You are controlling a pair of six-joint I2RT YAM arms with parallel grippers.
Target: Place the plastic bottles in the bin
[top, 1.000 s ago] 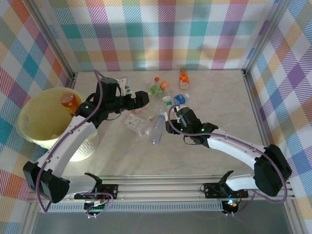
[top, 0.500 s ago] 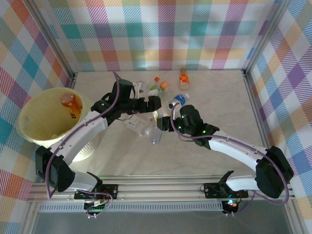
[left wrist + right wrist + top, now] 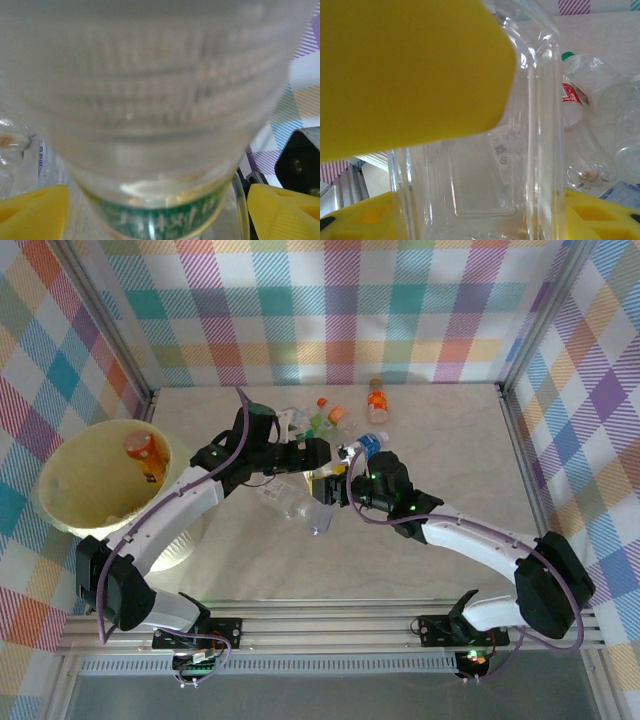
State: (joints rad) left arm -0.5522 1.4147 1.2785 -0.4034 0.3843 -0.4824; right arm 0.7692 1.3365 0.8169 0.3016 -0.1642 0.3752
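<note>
Currently your right gripper (image 3: 342,490) clamps a clear bottle (image 3: 485,165) at centre, ready to hand over; your left gripper (image 3: 157,200) stands wide astride the same green-label bottle (image 3: 155,125), not yet pinching. Bin (image 3: 85,495) waits at 9 o'clock.

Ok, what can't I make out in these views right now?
- Left wrist: the green-labelled bottle is blurred by closeness; whether the left gripper touches it is unclear.
- Right wrist: a yellow finger hides part of the clear bottle in the right gripper.
- Top external: the two grippers cover part of the bottle pile; labels too small to read.
</note>
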